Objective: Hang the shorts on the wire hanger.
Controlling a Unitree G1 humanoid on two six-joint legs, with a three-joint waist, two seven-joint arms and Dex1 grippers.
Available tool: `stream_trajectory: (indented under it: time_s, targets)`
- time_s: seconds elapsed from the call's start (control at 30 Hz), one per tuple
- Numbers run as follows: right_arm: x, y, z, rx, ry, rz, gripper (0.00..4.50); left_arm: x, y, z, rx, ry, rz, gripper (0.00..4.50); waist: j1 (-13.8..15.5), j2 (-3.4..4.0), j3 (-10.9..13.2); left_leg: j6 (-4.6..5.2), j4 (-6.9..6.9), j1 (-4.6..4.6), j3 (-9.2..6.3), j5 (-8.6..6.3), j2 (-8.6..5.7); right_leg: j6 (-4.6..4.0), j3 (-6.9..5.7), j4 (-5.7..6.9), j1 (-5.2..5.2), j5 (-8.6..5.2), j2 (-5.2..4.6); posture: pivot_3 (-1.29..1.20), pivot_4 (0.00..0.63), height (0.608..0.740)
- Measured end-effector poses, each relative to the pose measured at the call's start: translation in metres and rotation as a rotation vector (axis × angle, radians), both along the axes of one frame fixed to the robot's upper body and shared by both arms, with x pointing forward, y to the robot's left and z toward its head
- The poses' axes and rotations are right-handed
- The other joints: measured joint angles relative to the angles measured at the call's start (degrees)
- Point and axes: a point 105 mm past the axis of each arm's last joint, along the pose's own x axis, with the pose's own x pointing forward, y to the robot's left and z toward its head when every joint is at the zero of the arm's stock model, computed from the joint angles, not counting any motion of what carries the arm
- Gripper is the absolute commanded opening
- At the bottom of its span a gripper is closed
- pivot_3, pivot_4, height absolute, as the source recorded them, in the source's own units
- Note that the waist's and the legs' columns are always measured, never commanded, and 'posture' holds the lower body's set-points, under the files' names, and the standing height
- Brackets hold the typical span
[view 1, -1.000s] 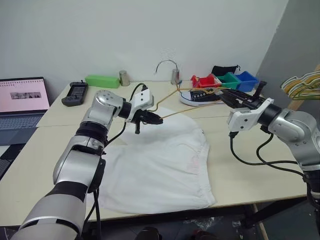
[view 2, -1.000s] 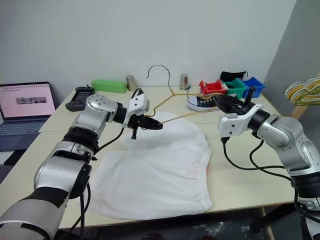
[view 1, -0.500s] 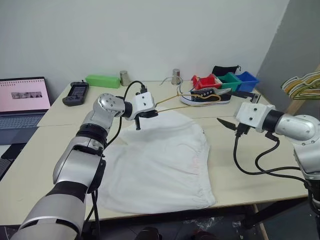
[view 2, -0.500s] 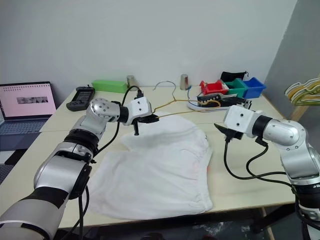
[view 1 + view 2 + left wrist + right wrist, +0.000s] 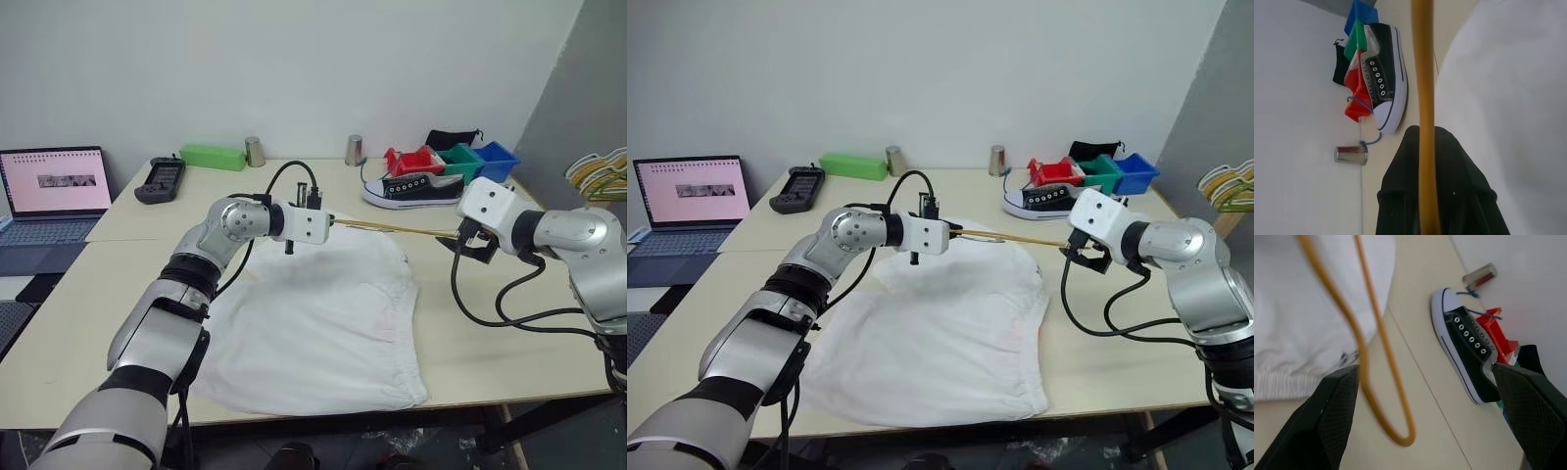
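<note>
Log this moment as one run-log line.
left gripper: shut on wire hanger | right gripper: open around hanger end | shorts: flat on table, unhung

White shorts (image 5: 945,328) spread on table (image 5: 1097,343), wire hanger (image 5: 1009,236) stretched between left gripper (image 5: 951,232) and right gripper (image 5: 1076,251)

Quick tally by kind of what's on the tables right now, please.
shorts: 1
wire hanger: 1
sneaker: 1
metal cups: 2
small bins, red, green, blue: 3
green box: 1
laptop: 1
black handset: 1
Total: 11
</note>
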Motion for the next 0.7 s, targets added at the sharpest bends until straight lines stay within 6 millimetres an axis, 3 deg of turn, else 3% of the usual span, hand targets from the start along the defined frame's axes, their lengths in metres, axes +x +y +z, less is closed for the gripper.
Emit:
stream_trajectory:
  time_s: [0.13, 0.37, 0.57, 0.7]
  targets:
    - [-0.002, 0.003, -0.010, -0.018, 0.047, 0.014, 4.46, -0.001, -0.003, 0.000, 0.009, -0.009, -0.008, 0.00, 0.0, 0.00, 0.0, 0.00, 0.00, 0.00, 0.01, 0.00, 0.01, 0.00, 0.00, 0.02, -0.01, 0.00, 0.00, 0.21, 0.000, 0.740]
    - [0.014, -0.007, -0.013, -0.076, -0.005, -0.056, 4.46, -0.005, -0.012, 0.006, 0.010, -0.034, -0.041, 0.00, 0.0, 0.00, 0.0, -0.01, 0.00, 0.00, 0.00, 0.00, 0.01, 0.00, 0.00, 0.01, -0.01, 0.00, 0.01, 0.21, 0.000, 0.740]
    - [0.017, -0.004, -0.012, -0.102, -0.031, -0.045, 3.29, -0.006, -0.012, -0.001, 0.027, -0.010, -0.042, 0.00, 0.0, 0.00, 0.0, -0.01, 0.00, 0.00, 0.00, 0.00, 0.01, 0.00, 0.00, 0.01, -0.01, 0.00, 0.02, 0.21, 0.000, 0.740]
    - [0.016, -0.002, -0.012, -0.130, -0.042, -0.024, 2.20, -0.007, -0.011, -0.004, 0.029, -0.001, -0.036, 0.00, -0.1, 0.00, 0.0, -0.01, 0.00, 0.00, 0.00, 0.00, 0.01, 0.00, 0.00, 0.01, -0.01, 0.00, 0.04, 0.21, 0.000, 0.740]
